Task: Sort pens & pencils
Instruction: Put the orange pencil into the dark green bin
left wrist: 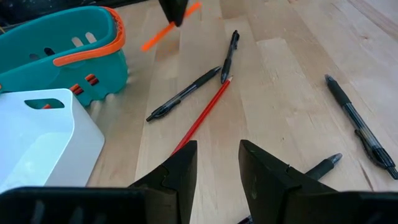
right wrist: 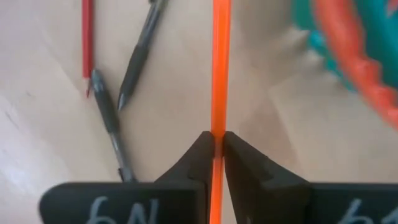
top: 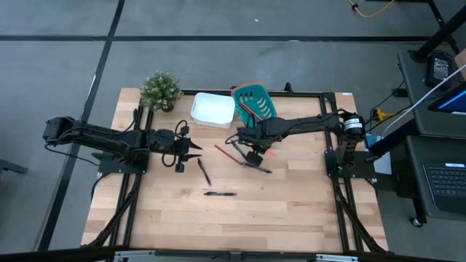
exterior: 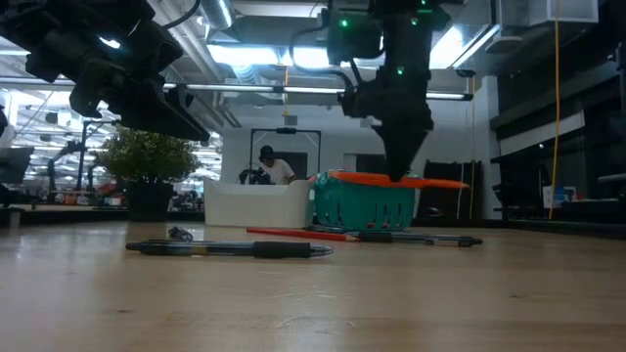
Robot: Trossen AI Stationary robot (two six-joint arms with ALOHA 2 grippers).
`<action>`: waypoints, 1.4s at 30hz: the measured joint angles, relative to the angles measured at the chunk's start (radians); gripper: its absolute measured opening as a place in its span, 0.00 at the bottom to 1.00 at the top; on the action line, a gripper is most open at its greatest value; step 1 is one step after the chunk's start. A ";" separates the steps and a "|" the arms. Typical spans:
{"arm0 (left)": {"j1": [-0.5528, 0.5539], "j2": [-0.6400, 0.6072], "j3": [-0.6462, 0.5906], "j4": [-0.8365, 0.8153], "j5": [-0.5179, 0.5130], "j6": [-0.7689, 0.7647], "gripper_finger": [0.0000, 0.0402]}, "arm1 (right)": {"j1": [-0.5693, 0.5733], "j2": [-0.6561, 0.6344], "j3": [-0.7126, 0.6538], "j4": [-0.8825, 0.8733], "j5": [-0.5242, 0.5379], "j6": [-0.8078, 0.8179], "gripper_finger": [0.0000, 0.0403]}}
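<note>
The orange pencil [right wrist: 218,68] is pinched between the two fingers of the right hand [right wrist: 215,144], lifted clear of the counter [top: 291,211] and carried roughly level, its long axis running crosswise through the grip, so both ends stick out. The teal basket [top: 256,102] with the orange handle lies just beside it, a little farther back on the counter (one red stick already shows inside it), so the next move looks like a short carry over the rim and a release.

A red pencil [left wrist: 202,116] remains on the wood, with two black pens [left wrist: 184,94] just beside it, and two more pens [top: 204,171] lie apart, toward the left arm. The white bin [top: 212,109] stands next to the basket.

The left hand [left wrist: 216,163] hovers low with its fingers parted, holding nothing; it is the nearer arm to those two stray pens.
</note>
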 joint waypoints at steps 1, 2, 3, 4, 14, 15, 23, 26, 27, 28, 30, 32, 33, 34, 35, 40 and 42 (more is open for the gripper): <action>0.000 0.000 0.000 0.000 0.000 0.000 0.28 | 0.000 0.000 0.013 -0.013 0.013 -0.003 0.09; 0.000 0.000 0.000 0.000 0.000 0.000 0.28 | 0.000 0.000 0.025 -0.026 0.030 -0.009 0.09; 0.000 0.000 0.000 0.000 0.000 0.000 0.28 | 0.000 0.000 0.037 -0.036 0.043 -0.016 0.09; 0.000 0.000 0.000 0.000 0.000 0.000 0.28 | 0.000 0.000 0.049 -0.045 0.053 -0.018 0.09; 0.000 0.000 0.000 0.000 0.000 0.000 0.28 | -0.025 -0.002 0.107 -0.112 0.159 -0.048 0.09; 0.000 0.000 0.000 -0.001 0.000 0.000 0.28 | -0.032 -0.002 0.111 -0.117 0.159 -0.048 0.09; 0.000 0.000 0.000 -0.001 0.000 0.000 0.28 | -0.070 -0.009 0.134 -0.121 0.206 -0.073 0.09; 0.000 0.000 0.000 -0.001 0.000 0.000 0.28 | -0.085 -0.025 0.138 -0.118 0.229 -0.075 0.09; 0.000 0.000 0.000 -0.002 0.000 0.000 0.28 | -0.089 -0.033 0.138 -0.116 0.236 -0.074 0.09; 0.000 0.000 0.000 -0.004 0.000 0.000 0.28 | -0.094 -0.042 0.138 -0.114 0.243 -0.074 0.09; 0.000 0.000 0.000 -0.005 0.000 0.000 0.28 | -0.102 -0.056 0.138 -0.101 0.264 -0.076 0.09; 0.000 0.000 0.000 -0.006 0.000 0.000 0.28 | -0.109 -0.065 0.138 -0.078 0.280 -0.095 0.09; 0.000 0.000 0.000 -0.007 0.000 0.000 0.28 | -0.113 -0.070 0.138 -0.062 0.287 -0.104 0.09; 0.000 0.000 0.000 -0.008 0.000 0.000 0.28 | -0.118 -0.072 0.138 -0.044 0.289 -0.120 0.09; 0.000 0.000 0.000 -0.008 0.000 -0.001 0.28 | -0.122 -0.075 0.136 -0.017 0.291 -0.136 0.09; 0.000 0.000 0.000 -0.010 0.000 -0.003 0.28 | -0.163 -0.075 0.131 0.080 0.291 -0.201 0.09; 0.000 0.000 0.000 -0.016 0.000 -0.006 0.28 | -0.181 -0.075 0.131 0.098 0.291 -0.214 0.09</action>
